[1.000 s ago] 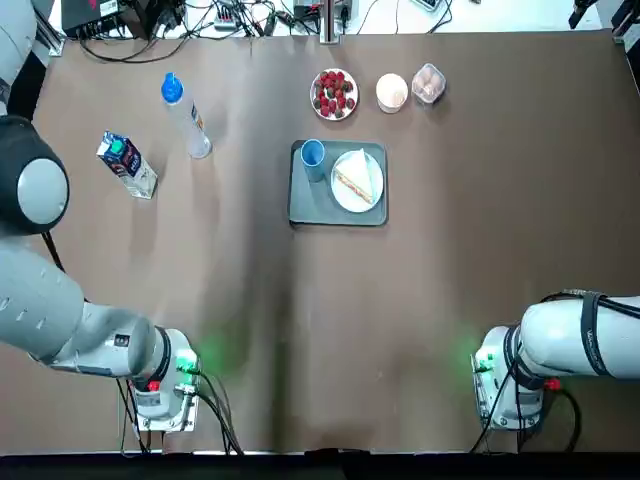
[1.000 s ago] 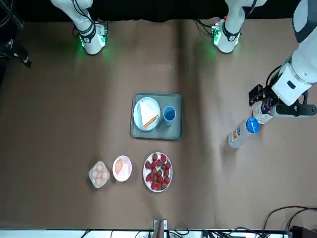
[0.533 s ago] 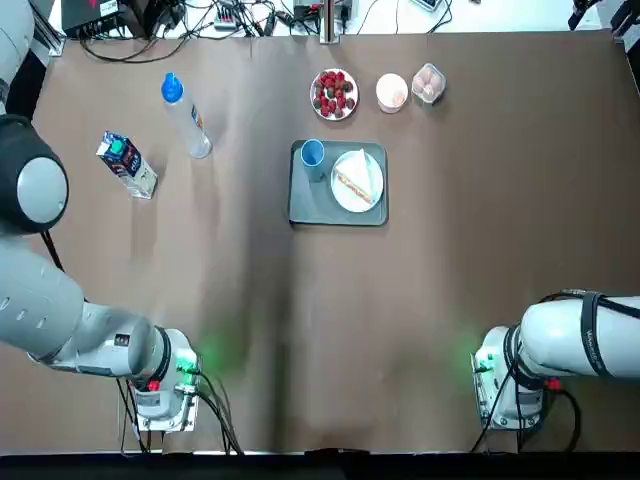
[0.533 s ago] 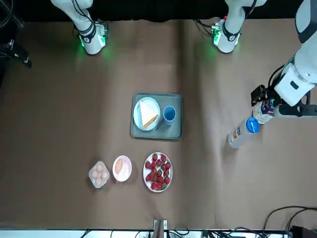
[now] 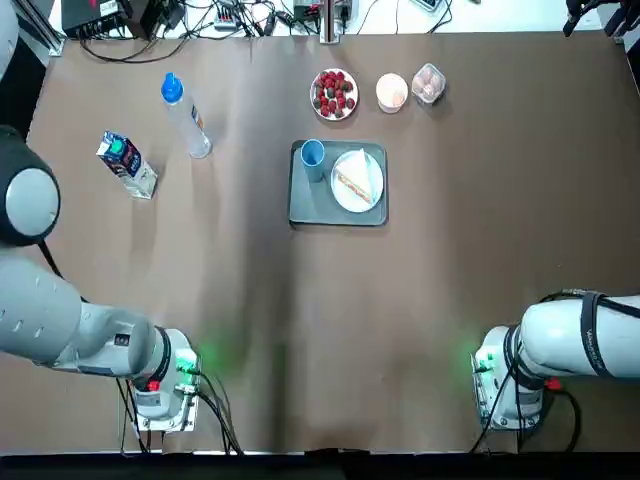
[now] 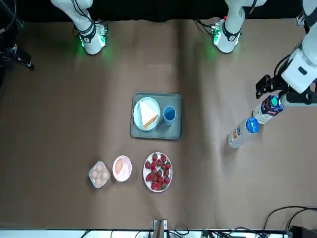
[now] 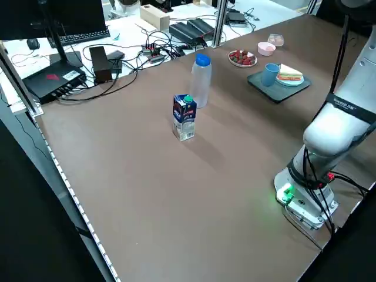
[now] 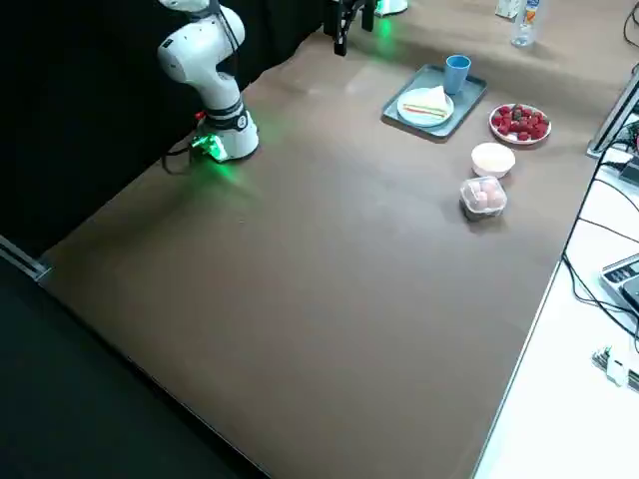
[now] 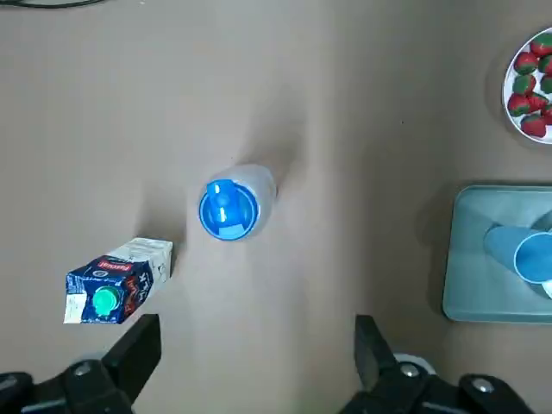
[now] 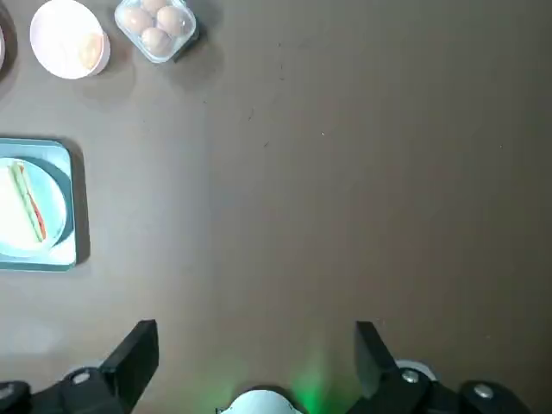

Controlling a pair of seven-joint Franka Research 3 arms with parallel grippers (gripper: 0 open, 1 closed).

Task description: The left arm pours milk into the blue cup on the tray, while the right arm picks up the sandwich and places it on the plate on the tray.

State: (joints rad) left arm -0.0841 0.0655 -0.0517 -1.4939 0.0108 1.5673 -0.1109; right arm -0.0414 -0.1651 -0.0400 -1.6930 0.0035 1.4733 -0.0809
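Note:
The milk carton (image 5: 127,165) stands at the table's left, also in the left wrist view (image 9: 119,281). The blue cup (image 5: 312,155) stands on the grey tray (image 5: 310,208) beside the white plate (image 5: 372,200), which carries the sandwich (image 5: 354,183). My left gripper (image 9: 254,354) hangs open and empty high above the carton and bottle; the front view shows it (image 6: 263,87) just beside the carton (image 6: 270,108). Open and empty too, my right gripper (image 10: 257,354) hovers high over the table's right side, far from the sandwich (image 10: 26,203).
A clear bottle with a blue cap (image 5: 185,115) stands near the carton. Behind the tray are a plate of strawberries (image 5: 334,94), a pink bowl (image 5: 391,92) and a box of eggs (image 5: 428,83). Cables lie along the far edge.
The left arm has drawn back from the milk carton toward its base side, leaving the carton uncovered in the front view. Objects on the table have not moved.

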